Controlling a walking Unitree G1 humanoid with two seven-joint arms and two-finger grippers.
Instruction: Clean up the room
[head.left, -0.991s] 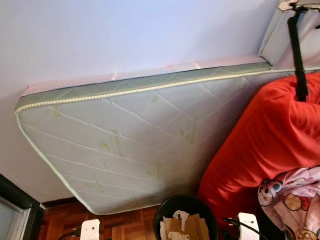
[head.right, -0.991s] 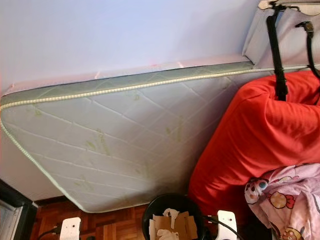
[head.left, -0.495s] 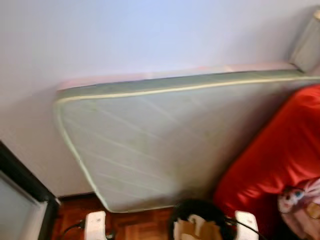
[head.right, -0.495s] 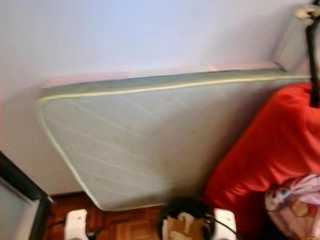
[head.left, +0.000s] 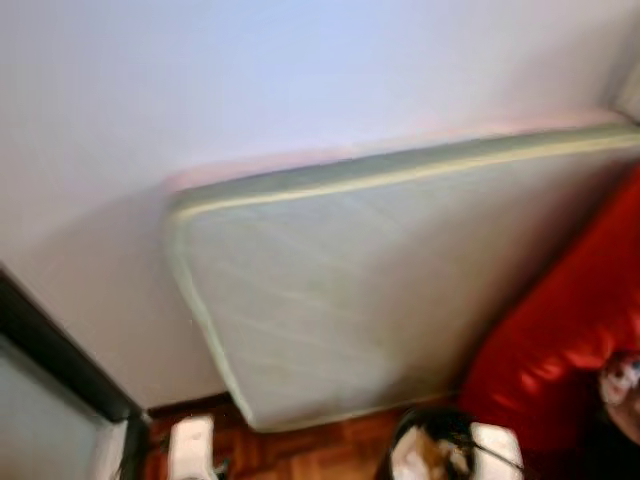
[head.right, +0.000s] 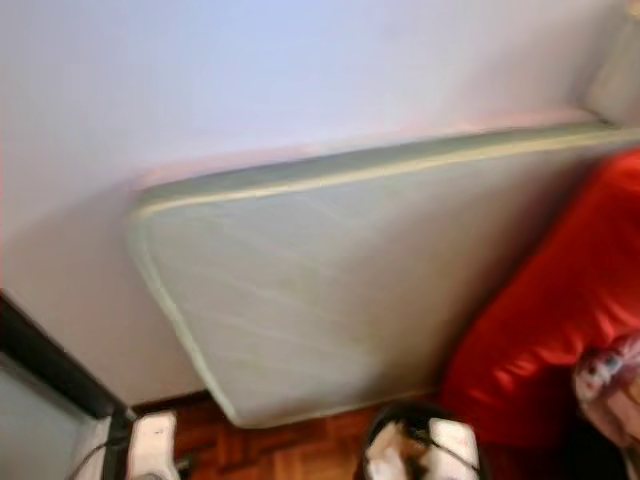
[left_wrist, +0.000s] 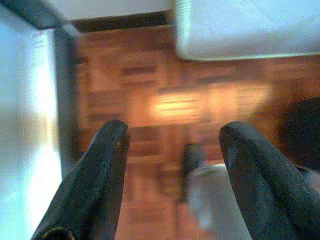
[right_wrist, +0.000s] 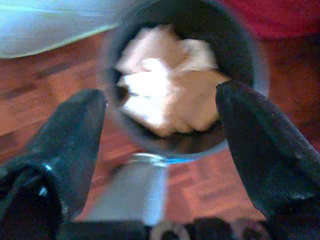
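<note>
My right gripper (right_wrist: 160, 165) hangs with fingers spread over the black bin (right_wrist: 240, 45) beside the mattress (head.left: 370, 290); left gripper (left_wrist: 172, 165) spread too, above the floor (left_wrist: 150, 95). Crumpled paper (right_wrist: 165, 85) inside looks light, soft; I'd take the bin's stiff rim.

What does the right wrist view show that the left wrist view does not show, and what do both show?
The right wrist view looks into the black bin, with crumpled paper and cardboard inside, and a strip of the red cushion beyond; the right claw is open. The left wrist view has a dark-framed glass panel beside the open left claw. Both show the wooden parquet floor and a corner of the pale mattress.
</note>
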